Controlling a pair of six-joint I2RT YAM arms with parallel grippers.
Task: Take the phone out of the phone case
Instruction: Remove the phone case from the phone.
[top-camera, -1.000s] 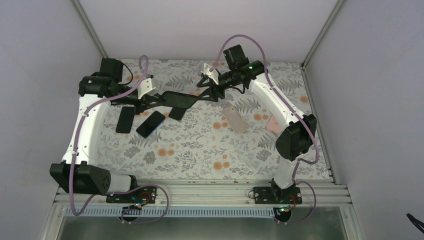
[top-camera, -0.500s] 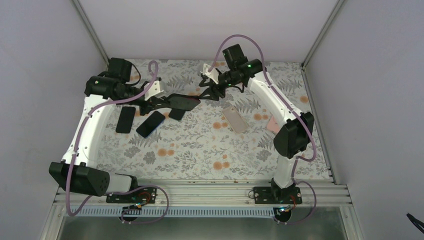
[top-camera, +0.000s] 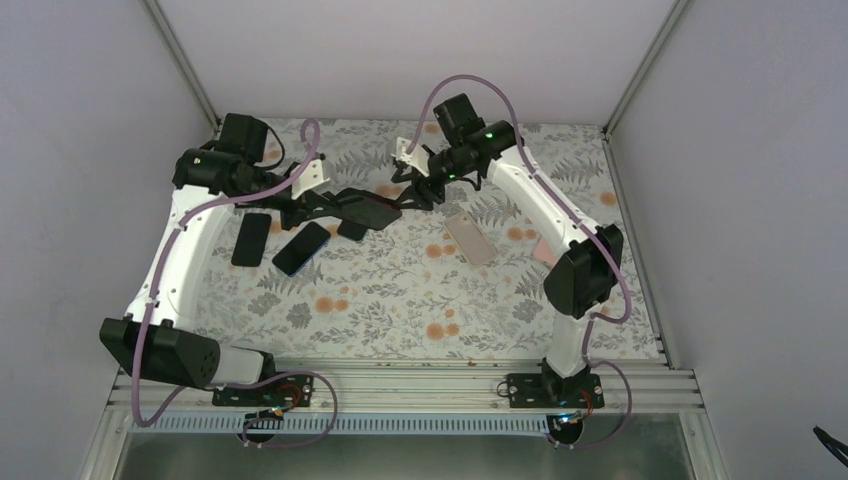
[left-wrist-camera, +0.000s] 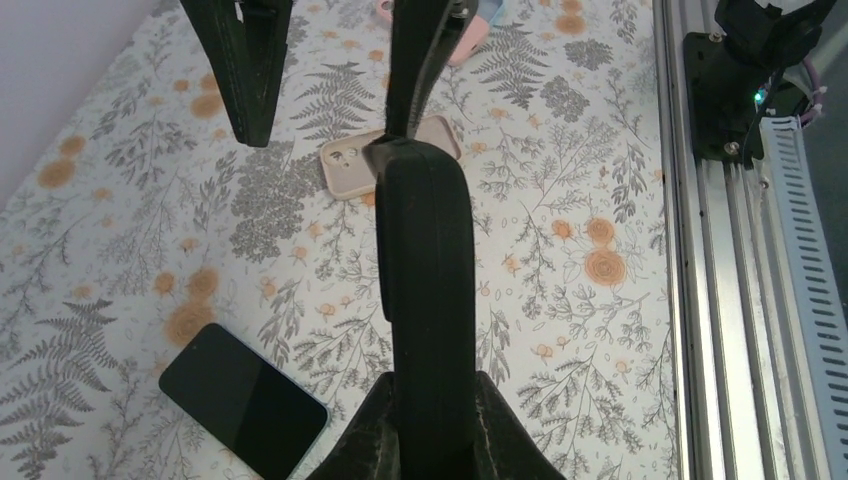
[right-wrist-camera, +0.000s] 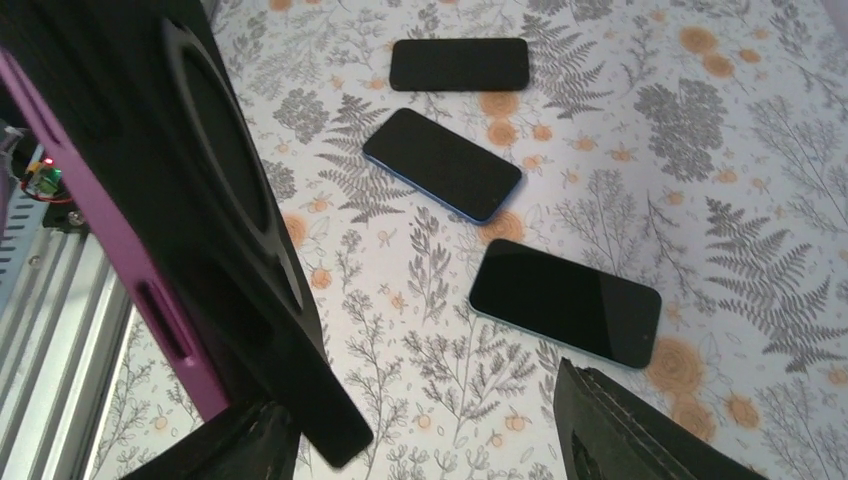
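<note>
Left wrist, black phone case (left-wrist-camera: 425, 250) edge-on, clamped in left claw (left-wrist-camera: 432, 445); right claw (right-wrist-camera: 440, 435) agape

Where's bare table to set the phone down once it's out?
Near half, between the beige case and the front rail, is bare. Crowded back-left: black phone, blue phone and a third phone lie by the left gripper, which holds the phone case.

The table (top-camera: 400, 290) is covered by a matt printed sheet; cloth or paper cannot be told. A glossy black glass face is shown by the blue-edged phone (right-wrist-camera: 441, 164). The phone case (left-wrist-camera: 425, 260) is seen as smooth, matt black, purple-edged. The rail (left-wrist-camera: 740, 300) is made of brushed metal.
</note>
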